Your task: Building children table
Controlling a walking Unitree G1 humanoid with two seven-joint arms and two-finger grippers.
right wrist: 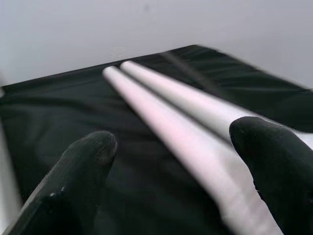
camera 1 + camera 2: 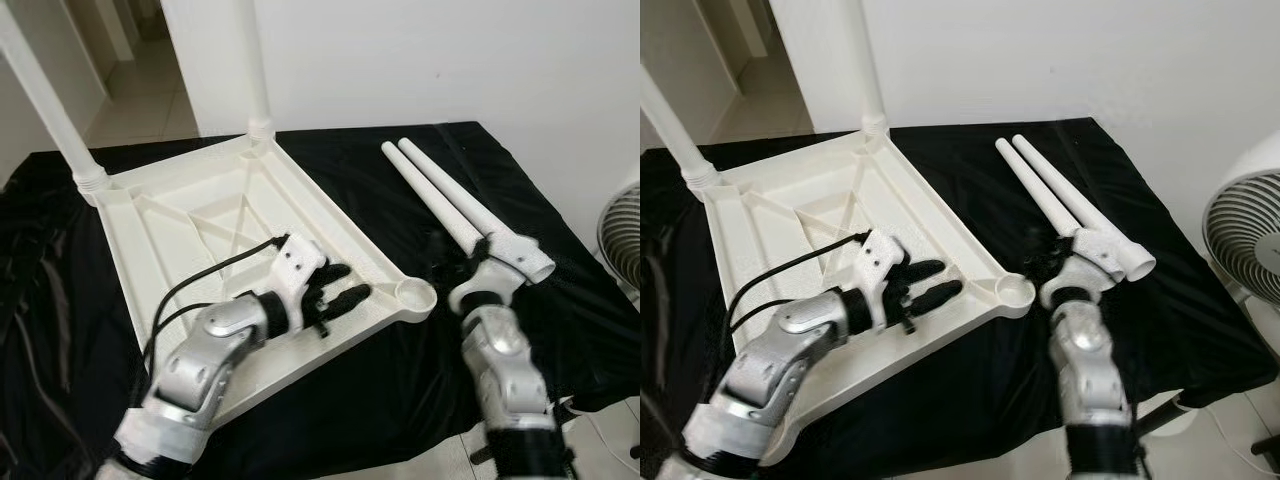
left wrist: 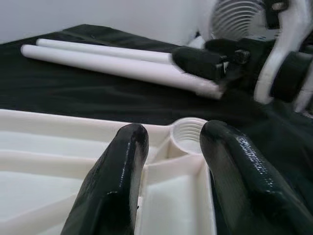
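- Covering the bench (image 2: pixel 420 400) is a black cloth, against a white wall; a doorway with tiled floor is seen at the far left.
- Laid upside down on the cloth, on the robot's left, is a white plastic tabletop (image 2: pixel 190 215), its ribbed underside facing up.
- Two white legs are already fitted upright in its far corners: the far-left leg (image 2: pixel 45 100) and the far-right leg (image 2: pixel 252 65).
- An empty threaded socket (image 2: pixel 415 294) is seen at the near-right corner of the tabletop.
- Two loose white legs (image 2: pixel 445 200) are laid side by side on the cloth to the right of the tabletop, touching each other and running from the far side toward the robot.
- A white fan (image 2: pixel 1250 240) is seen beside the bench at the right edge.
- The left pincer (image 2: pixel 340 292) is held over the tabletop's near-right edge, just short of the empty socket; its fingers (image 3: pixel 117 181) are spread moderately with nothing between them.
- The right pincer (image 2: pixel 470 265) is placed at the near ends of the loose legs; in the right wrist view its fingers (image 1: pixel 83 171) are spread wide, with the nearer loose leg lying between them but not gripped.
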